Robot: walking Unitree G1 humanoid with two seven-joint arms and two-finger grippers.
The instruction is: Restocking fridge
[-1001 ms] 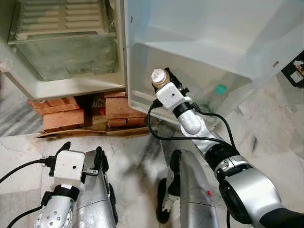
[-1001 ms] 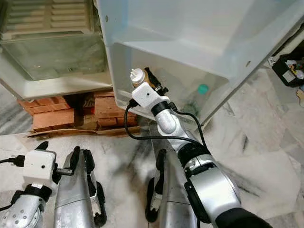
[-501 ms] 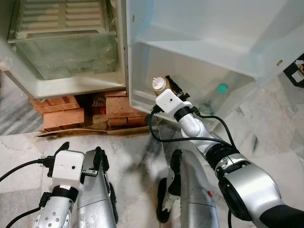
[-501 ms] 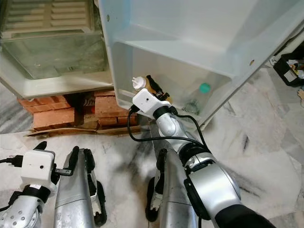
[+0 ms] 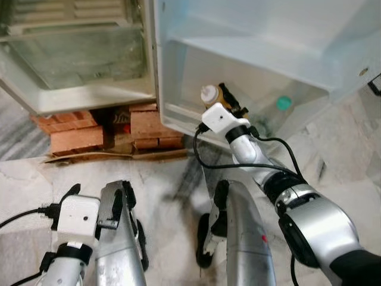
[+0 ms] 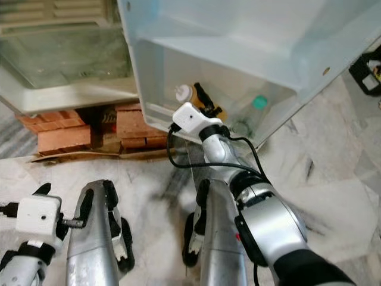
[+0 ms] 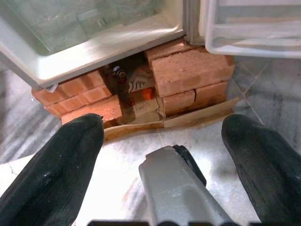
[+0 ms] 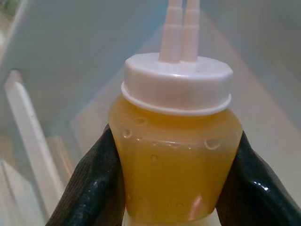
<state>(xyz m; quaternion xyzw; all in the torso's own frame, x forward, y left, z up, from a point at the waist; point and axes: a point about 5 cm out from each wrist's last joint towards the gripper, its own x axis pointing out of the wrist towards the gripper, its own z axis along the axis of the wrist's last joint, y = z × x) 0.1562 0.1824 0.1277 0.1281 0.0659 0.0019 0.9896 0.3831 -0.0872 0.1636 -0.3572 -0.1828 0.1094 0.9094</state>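
Lowered further into the white fridge door shelf (image 5: 178,113), the right gripper (image 5: 221,96) clamped its jaws on the yellow white-capped squeeze bottle (image 8: 175,155); it should settle upright before release.

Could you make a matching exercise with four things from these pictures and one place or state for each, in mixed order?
Things:
1. yellow sauce bottle
2. green-capped bottle
3. bricks
4. left gripper

Places or states:
A. under the fridge
B. open, above the floor
C. between the right gripper's fingers
D. standing in the door shelf

Pairs: 1-C, 2-D, 3-A, 4-B
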